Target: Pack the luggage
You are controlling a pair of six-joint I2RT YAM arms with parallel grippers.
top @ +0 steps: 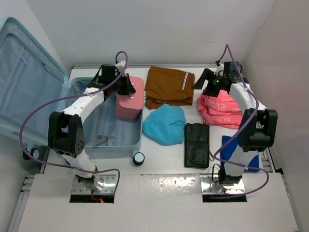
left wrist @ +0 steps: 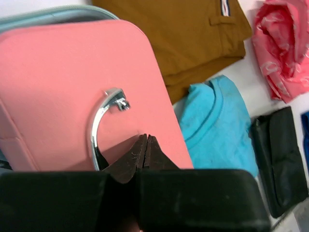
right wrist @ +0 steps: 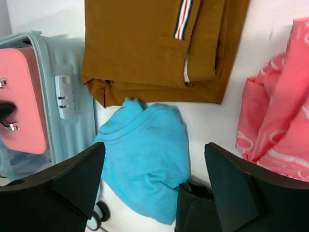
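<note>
The luggage (top: 114, 143), a pale aqua hard-shell suitcase, lies open at the left with its lid (top: 24, 72) raised. Its ribbed shell also shows in the right wrist view (right wrist: 67, 121). A small pink hard case (top: 129, 101) stands in its right part against the rim. My left gripper (top: 126, 87) is shut and empty just above the pink case (left wrist: 58, 82), right of its chrome handle (left wrist: 99, 123); its fingertips (left wrist: 146, 138) are pressed together. My right gripper (top: 201, 82) is open and empty. It hovers above the table near a turquoise shirt (right wrist: 145, 159).
Folded brown trousers (top: 169, 87) lie at the back centre. The turquoise shirt (top: 165, 124) is beside the luggage. A pink patterned garment (top: 219, 110) lies at the right, a black folded item (top: 197, 145) in front, and a blue item (top: 231, 144) beside the right arm.
</note>
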